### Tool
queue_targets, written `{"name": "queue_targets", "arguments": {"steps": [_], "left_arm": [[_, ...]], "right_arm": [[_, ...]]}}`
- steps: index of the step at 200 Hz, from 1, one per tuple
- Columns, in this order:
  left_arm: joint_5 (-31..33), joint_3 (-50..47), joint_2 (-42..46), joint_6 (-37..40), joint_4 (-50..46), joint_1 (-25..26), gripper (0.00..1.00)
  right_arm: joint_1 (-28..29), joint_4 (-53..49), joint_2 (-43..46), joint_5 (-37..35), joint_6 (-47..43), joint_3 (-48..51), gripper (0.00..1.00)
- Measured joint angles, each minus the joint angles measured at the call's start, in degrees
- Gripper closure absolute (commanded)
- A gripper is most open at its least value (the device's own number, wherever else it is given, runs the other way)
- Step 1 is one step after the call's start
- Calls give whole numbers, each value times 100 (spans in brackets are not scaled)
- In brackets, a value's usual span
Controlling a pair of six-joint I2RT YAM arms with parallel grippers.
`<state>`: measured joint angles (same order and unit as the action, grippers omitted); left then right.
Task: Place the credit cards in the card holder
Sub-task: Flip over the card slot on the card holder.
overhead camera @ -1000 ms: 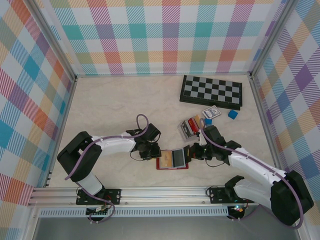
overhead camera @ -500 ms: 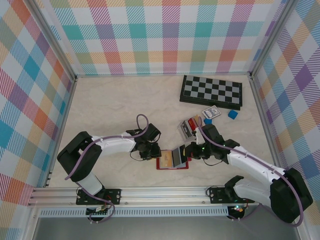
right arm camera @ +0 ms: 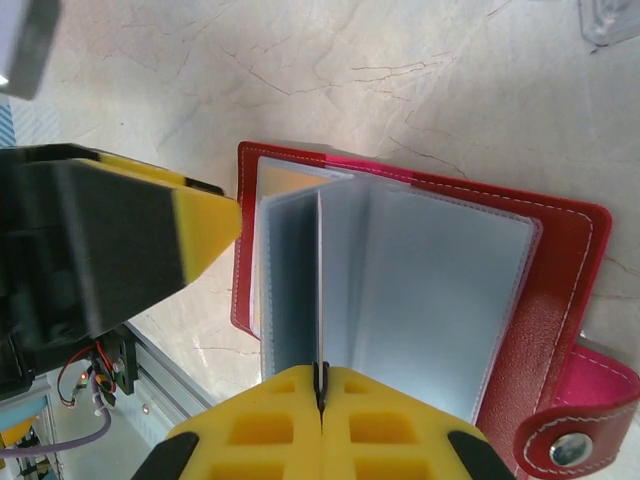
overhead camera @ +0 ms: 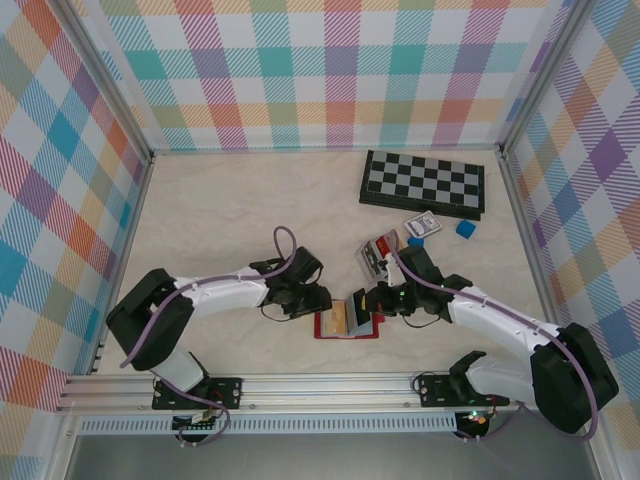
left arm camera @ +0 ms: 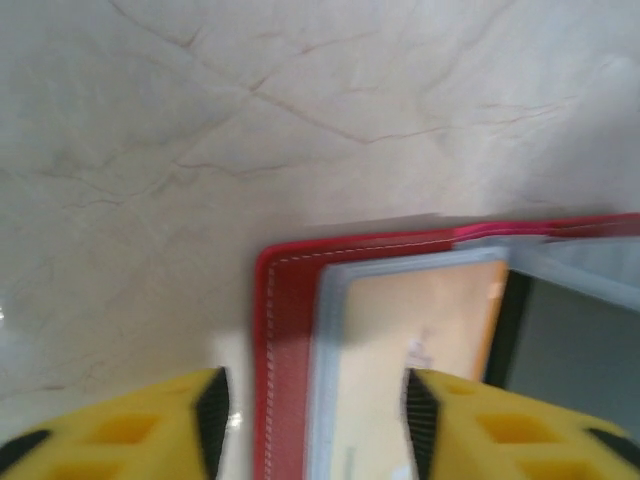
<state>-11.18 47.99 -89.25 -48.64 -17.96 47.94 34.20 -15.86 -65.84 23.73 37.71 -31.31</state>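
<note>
Top external: card holder [overhead camera: 322,330] seen lying open near table's front edge, flanked by left gripper [overhead camera: 318,300] and right gripper [overhead camera: 365,302]. Spare credit cards [overhead camera: 378,255] stacked just behind.
Left wrist: fingers [left arm camera: 180,425] spread. Orange card [left arm camera: 420,340] seen seated in sleeve.
Right wrist: fingers [right arm camera: 270,420] pressed together on upright card at sleeve. Holder could be dragged, card shaken loose, if sleeve were pulled.
Against a second earlier: left jaws widened, sleeve raised steeper.

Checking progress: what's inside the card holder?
An orange card in the left sleeve; the right sleeve looks empty. The right tool pinches a card upright at a middle sleeve; sleeves stacked beneath are covered.
</note>
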Motion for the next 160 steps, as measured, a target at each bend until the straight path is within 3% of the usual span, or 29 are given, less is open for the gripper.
{"name": "queue_targets", "arguments": {"steps": [45, 80, 142, 160], "left_arm": [[28, 4, 555, 11, 170, 7, 31], [-240, 258, 400, 140, 201, 146, 39], [-627, 601, -188, 352, 304, 549, 41], [-638, 629, -243, 365, 306, 560, 45]], "right_arm": [[0, -7, -15, -4, -2, -48, 95], [0, -4, -50, -7, -2, -70, 95], [0, -7, -50, -26, -7, -72, 95], [0, -9, -50, -28, -4, -72, 95]]}}
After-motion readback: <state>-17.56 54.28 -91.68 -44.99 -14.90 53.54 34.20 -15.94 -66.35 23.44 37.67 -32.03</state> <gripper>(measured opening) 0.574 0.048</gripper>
